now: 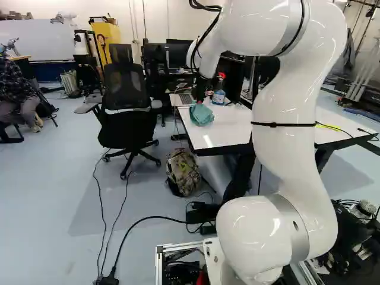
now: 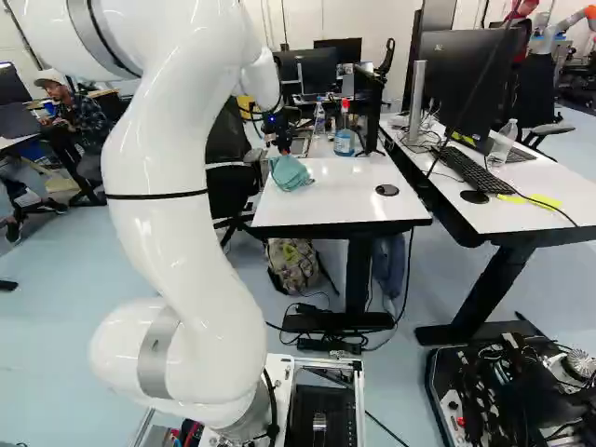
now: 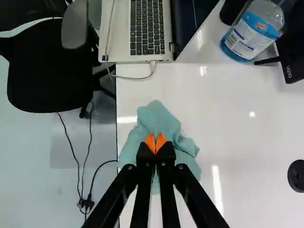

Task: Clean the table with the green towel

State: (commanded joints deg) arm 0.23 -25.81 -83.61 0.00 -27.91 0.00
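A black two-fingered pincer [image 1: 200, 95] grips a green cloth towel [image 3: 161, 118] over a white-topped bench [image 2: 340, 203].
Orange pads [image 3: 161, 141] pinch the bunched fabric near the bench's side edge; a clear plastic bottle with a red top [image 2: 345, 142] stands at the bench's far end.

green towel [image 3: 159, 119] | crumpled, pinched in pincer [image 1: 200, 101] | on white table [image 2: 335, 200] near edge
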